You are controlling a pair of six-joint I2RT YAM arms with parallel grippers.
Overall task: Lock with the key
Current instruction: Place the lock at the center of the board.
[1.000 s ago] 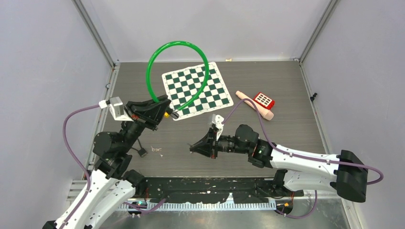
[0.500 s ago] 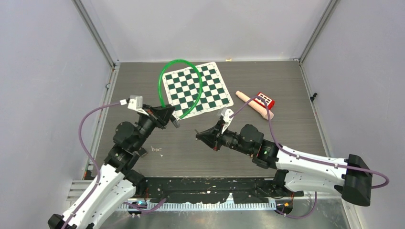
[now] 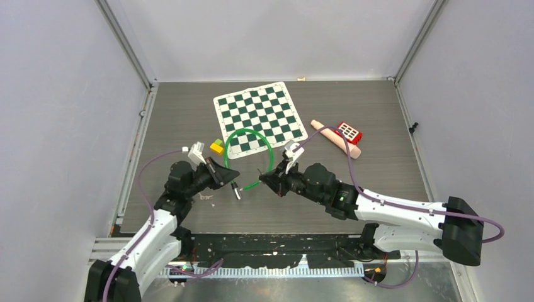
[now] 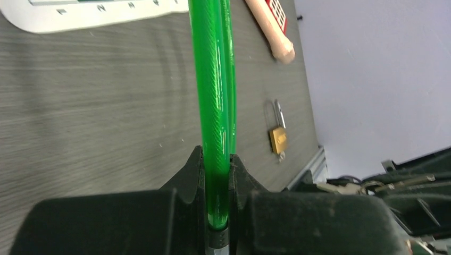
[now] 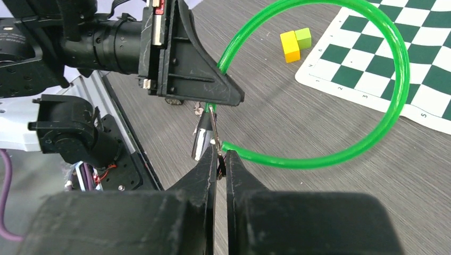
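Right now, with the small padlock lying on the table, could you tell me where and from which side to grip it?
Take the padlock by its brass body, pinching its two narrow side edges, and come straight down from above. It lies flat on the table, so the broad faces are top and underside, and the thin shackle would likely slip or pivot.

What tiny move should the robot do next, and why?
Probably nudge the right claw until its thin metal key lines up with the dark lock end, which the left claw holds by the green cable. The key looks beside it, not inside.
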